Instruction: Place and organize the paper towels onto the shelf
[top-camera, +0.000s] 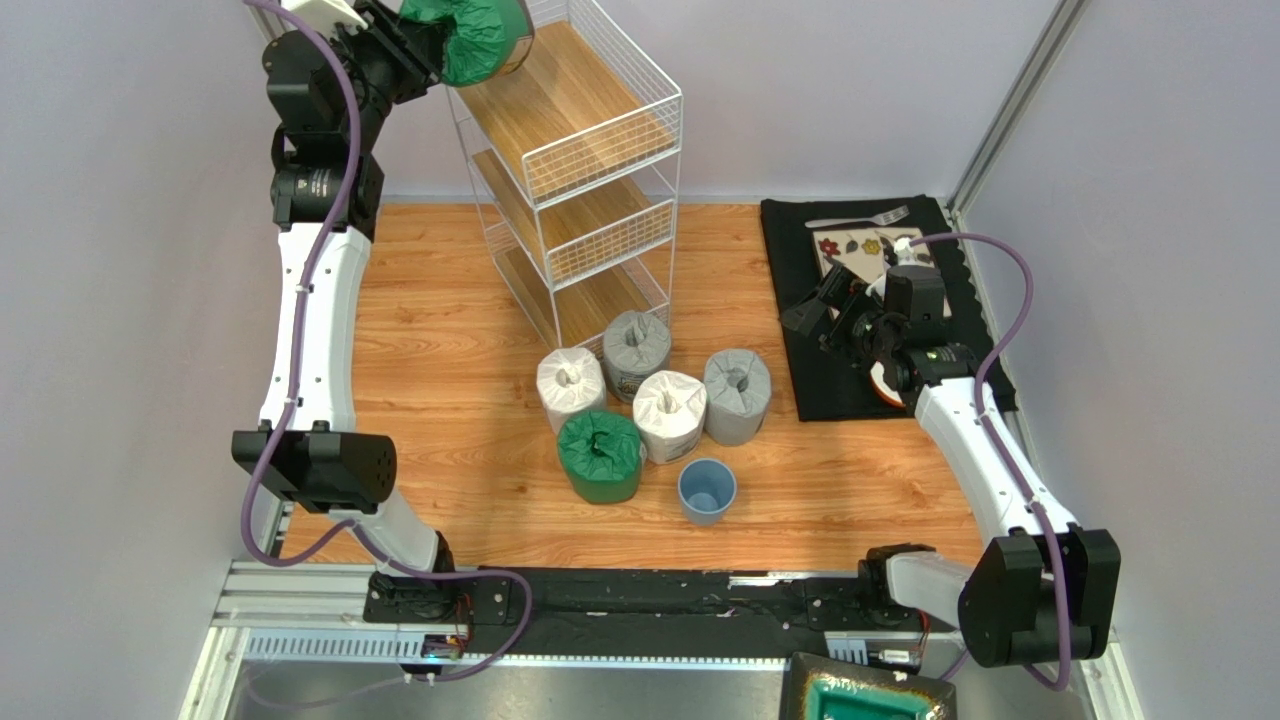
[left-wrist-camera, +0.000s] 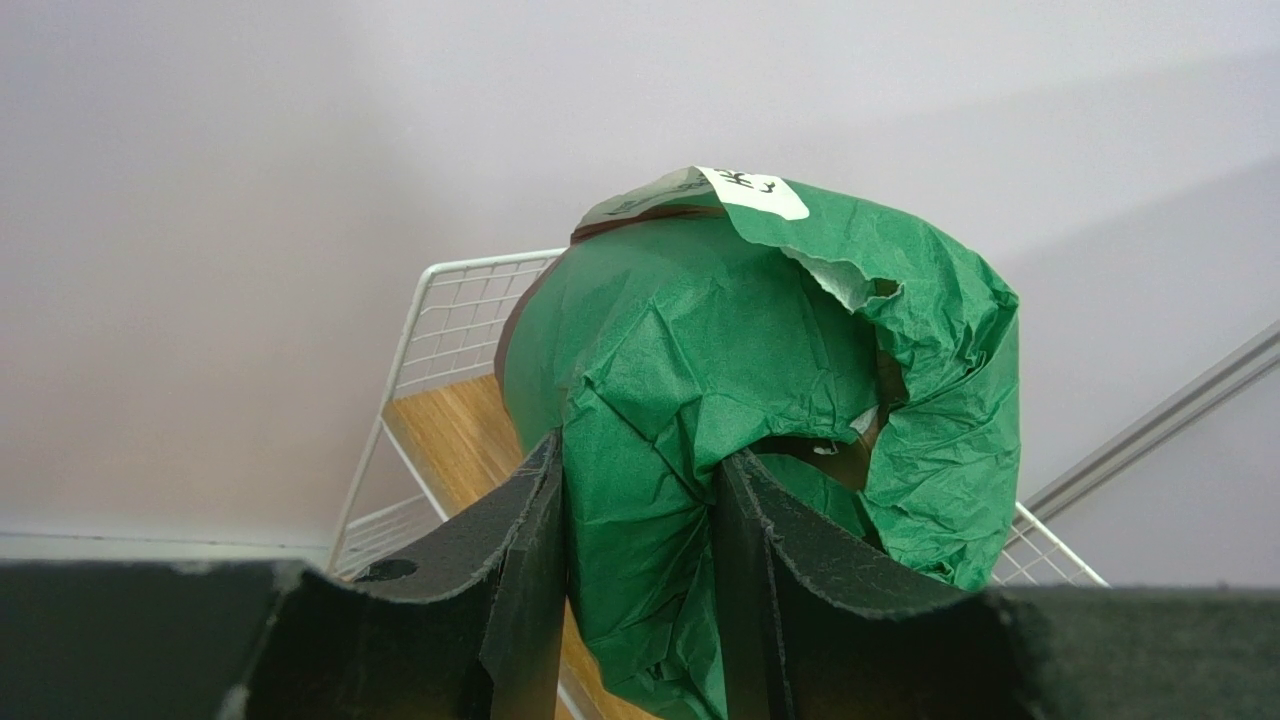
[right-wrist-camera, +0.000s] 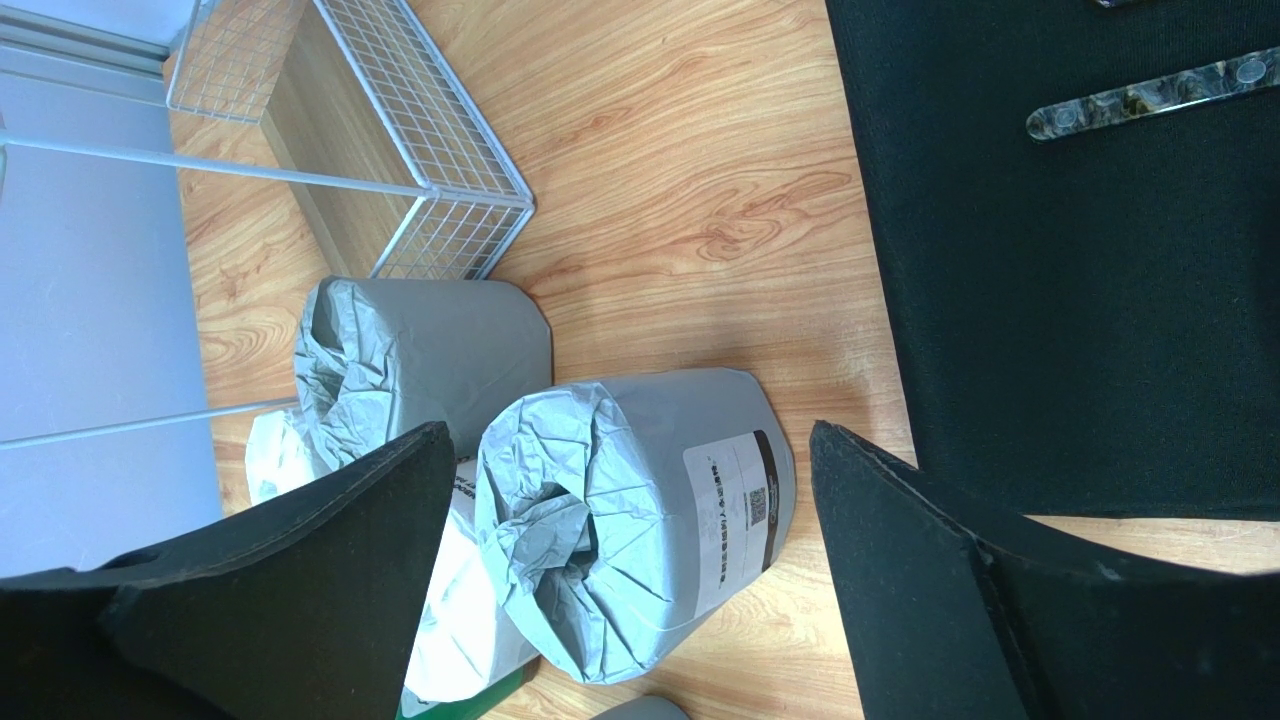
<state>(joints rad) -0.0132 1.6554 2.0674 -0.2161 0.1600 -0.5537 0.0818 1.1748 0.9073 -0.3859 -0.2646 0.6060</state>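
The left tool (left-wrist-camera: 639, 473) is clamped on the gathered wrapping of a green paper-wrapped towel roll (top-camera: 478, 33). It holds the roll high at the top tier of the tall white wire shelf (top-camera: 624, 143), probably to set it down there (contact with the tier is cut off from view). The right tool (right-wrist-camera: 628, 435) gapes empty beside a grey wrapped roll (right-wrist-camera: 661, 555). Five rolls stand on the wooden surface (top-camera: 436, 330).

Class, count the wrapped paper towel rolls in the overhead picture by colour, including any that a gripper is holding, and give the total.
Green rolls: 2
White rolls: 2
Grey rolls: 2
Total: 6
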